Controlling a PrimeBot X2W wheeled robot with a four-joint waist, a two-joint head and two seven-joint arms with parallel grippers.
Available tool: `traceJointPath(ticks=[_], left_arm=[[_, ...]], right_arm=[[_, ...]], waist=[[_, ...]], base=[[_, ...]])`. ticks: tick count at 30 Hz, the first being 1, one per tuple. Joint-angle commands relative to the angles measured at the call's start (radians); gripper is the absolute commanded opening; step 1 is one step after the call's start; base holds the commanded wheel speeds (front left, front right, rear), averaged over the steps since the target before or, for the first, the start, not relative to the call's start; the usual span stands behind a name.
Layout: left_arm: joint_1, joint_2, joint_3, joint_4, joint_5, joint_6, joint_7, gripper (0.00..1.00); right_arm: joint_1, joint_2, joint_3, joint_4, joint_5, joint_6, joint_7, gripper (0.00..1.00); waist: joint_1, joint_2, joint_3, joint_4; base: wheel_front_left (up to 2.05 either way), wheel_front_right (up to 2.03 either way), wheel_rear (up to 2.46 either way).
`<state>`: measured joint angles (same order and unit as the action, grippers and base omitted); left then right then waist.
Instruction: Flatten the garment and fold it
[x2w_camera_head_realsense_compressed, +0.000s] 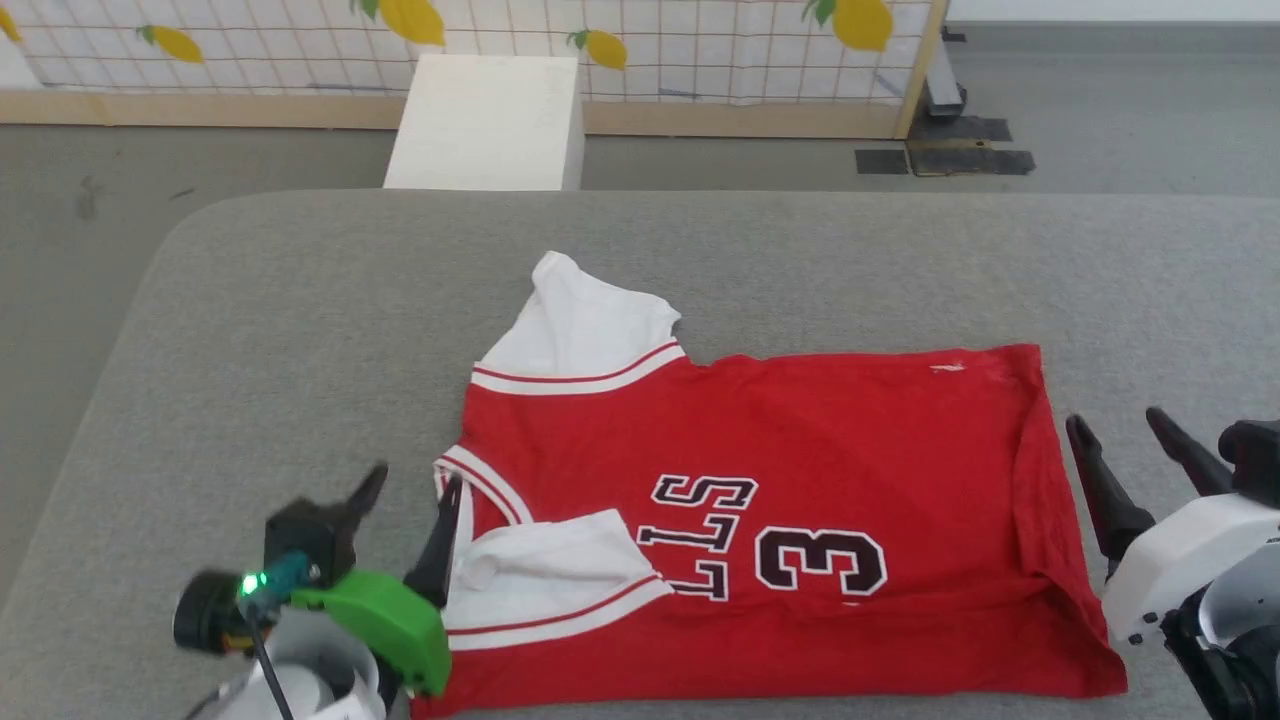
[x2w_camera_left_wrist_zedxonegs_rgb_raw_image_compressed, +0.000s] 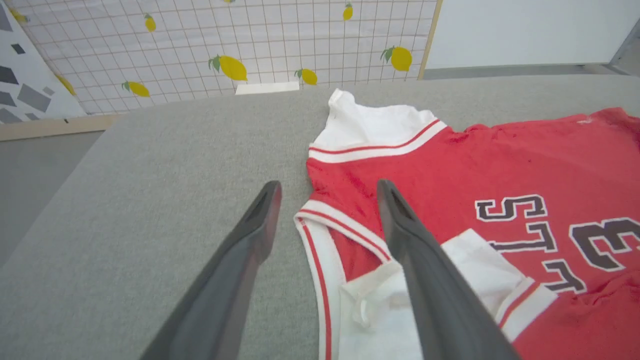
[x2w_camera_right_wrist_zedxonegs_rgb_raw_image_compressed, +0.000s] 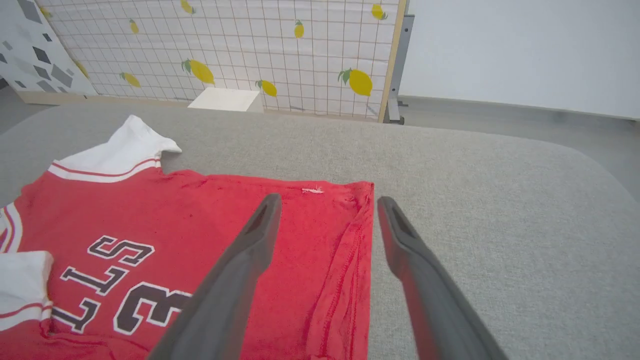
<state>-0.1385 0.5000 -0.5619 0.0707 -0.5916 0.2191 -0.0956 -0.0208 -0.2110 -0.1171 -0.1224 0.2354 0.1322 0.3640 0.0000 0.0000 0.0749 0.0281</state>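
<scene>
Shirt (x2w_camera_head_realsense_compressed: 800, 500) lies front-up on the grey table (x2w_camera_head_realsense_compressed: 250, 350), neck toward my left. Near sleeve is folded in over the chest, far sleeve spread flat. My left gripper (x2w_camera_head_realsense_compressed: 415, 480): jaws apart, holding nothing, set at the collar edge. My right gripper (x2w_camera_head_realsense_compressed: 1115, 420): jaws apart, empty, at the hem edge.

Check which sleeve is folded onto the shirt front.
The sleeve by the left gripper, overlapping the lettering; the other sleeve lies out on the table.
</scene>
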Motion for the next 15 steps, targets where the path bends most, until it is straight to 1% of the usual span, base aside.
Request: traceJointPath(ticks=[1,2,3,4,7,10,15], left_arm=[[-0.045,-0.005,0.009,-0.007,0.012,-0.013,-0.023,1.0],[-0.073,-0.004,0.011,-0.008,0.02,-0.023,-0.031,1.0],[-0.154,0.012,0.013,0.004,0.029,-0.056,-0.011,1.0],[-0.193,0.02,0.014,0.011,0.032,-0.072,0.003,1.0],[-0.304,0.046,0.017,0.035,0.036,-0.118,0.056,1.0],[-0.432,0.082,0.011,0.084,0.034,-0.181,0.15,1.0],[-0.62,0.144,-0.008,0.207,0.026,-0.286,0.321,1.0]], right_arm=[[-0.019,-0.003,0.012,-0.007,-0.012,-0.002,-0.053,1.0],[-0.024,-0.003,0.02,-0.011,-0.02,-0.002,-0.099,1.0],[-0.037,0.024,0.026,-0.013,-0.033,-0.002,-0.185,1.0],[-0.044,0.031,0.032,-0.013,-0.037,-0.002,-0.216,1.0],[-0.065,0.055,0.049,-0.01,-0.044,-0.002,-0.276,1.0],[-0.087,0.082,0.062,-0.009,-0.05,-0.002,-0.322,1.0],[-0.118,0.115,0.085,0.001,-0.064,-0.002,-0.364,1.0]], waist=[[0.0,0.0,0.018,-0.025],[0.0,0.0,0.028,-0.035],[0.0,0.0,0.064,-0.072],[0.0,0.0,0.08,-0.086],[0.0,0.0,0.129,-0.13],[0.0,0.0,0.188,-0.179],[0.0,0.0,0.273,-0.256]], base=[[0.0,0.0,0.0],[0.0,0.0,0.0],[0.0,0.0,0.0],[0.0,0.0,0.0],[0.0,0.0,0.0],[0.0,0.0,0.0],[0.0,0.0,0.0]])
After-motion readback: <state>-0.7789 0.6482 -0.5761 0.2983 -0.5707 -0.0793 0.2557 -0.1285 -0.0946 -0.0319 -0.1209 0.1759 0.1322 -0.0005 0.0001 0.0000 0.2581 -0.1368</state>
